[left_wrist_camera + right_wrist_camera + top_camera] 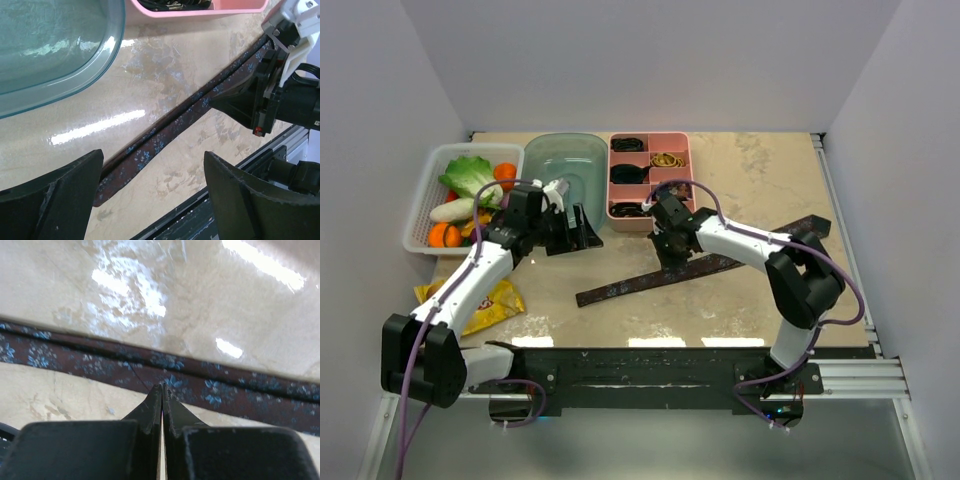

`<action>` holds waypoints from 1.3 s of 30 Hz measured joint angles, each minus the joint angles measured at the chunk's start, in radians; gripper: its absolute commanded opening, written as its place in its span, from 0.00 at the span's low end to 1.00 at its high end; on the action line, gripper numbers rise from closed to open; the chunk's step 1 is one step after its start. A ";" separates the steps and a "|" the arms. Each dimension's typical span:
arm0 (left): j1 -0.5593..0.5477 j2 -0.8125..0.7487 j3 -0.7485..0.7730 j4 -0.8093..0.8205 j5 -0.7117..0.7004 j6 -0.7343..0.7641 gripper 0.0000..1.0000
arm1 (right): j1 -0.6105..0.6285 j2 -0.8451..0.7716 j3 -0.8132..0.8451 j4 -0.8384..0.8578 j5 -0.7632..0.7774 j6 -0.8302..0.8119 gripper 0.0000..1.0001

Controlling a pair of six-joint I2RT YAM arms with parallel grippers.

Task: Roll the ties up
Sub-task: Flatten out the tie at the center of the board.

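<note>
Tie [660, 278]: flat, unrolled. Our right gripper [162, 387], clenched empty, moves near its middle; left gripper [582, 228], released, hovers near its narrow end. Next, we judge: pinch that end, roll.

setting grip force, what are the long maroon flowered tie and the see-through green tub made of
The long maroon flowered tie looks like matte woven fabric, perhaps silk or polyester: it lies limp and flat, with a lengthwise fold. The see-through green tub looks like glossy moulded plastic, tinted and translucent with bright reflections; glass is possible.
</note>
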 measured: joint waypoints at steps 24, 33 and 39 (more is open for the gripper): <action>0.025 -0.023 -0.028 -0.025 -0.023 0.018 0.85 | 0.053 0.117 0.038 0.032 -0.032 0.014 0.00; 0.025 -0.063 -0.111 -0.048 -0.054 0.017 0.84 | 0.051 0.166 0.108 0.027 -0.003 0.044 0.00; 0.025 -0.116 -0.152 -0.050 -0.098 -0.005 0.83 | 0.050 0.189 0.147 0.036 0.002 0.040 0.00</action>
